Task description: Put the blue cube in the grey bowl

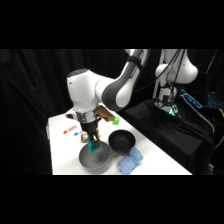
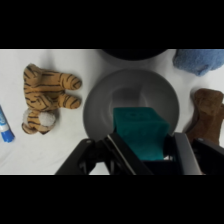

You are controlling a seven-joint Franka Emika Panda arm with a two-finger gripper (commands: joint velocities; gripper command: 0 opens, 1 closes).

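Teal-blue cube (image 2: 138, 131) clenched between the two fingers of my pincer (image 2: 141, 146), hanging directly over the grey bowl (image 1: 95, 159). From the wrist view the cube shows against the bowl's matte inside, so I judge the carry is done and the arm is positioned for the drop; the cube is still well above the bowl floor, not touching it. In the side view the pincer comes down from above onto the bowl, which stands at the near edge of the white surface (image 1: 60, 155).

Neighbours, noted for clearance:
- black bowl (image 1: 121, 141), just beside the grey one, toward the surface's right edge.
- pale blue cloth (image 1: 130, 161), near both bowls at the near edge.
- striped tiger toy (image 2: 46, 98), lying on the surface beside the grey bowl.
- brown soft toy (image 2: 207, 114), on the bowl's other side, close to its rim.
- green cube (image 1: 116, 119), well apart, toward the far edge behind the arm.
- blue-and-white tube or marker (image 2: 5, 125), at the wrist view's edge; too little shows to name it.

Nothing stands between cube and bowl. My judgement: release comes next, then a straight lift to avoid nudging the rim or the toys flanking it.
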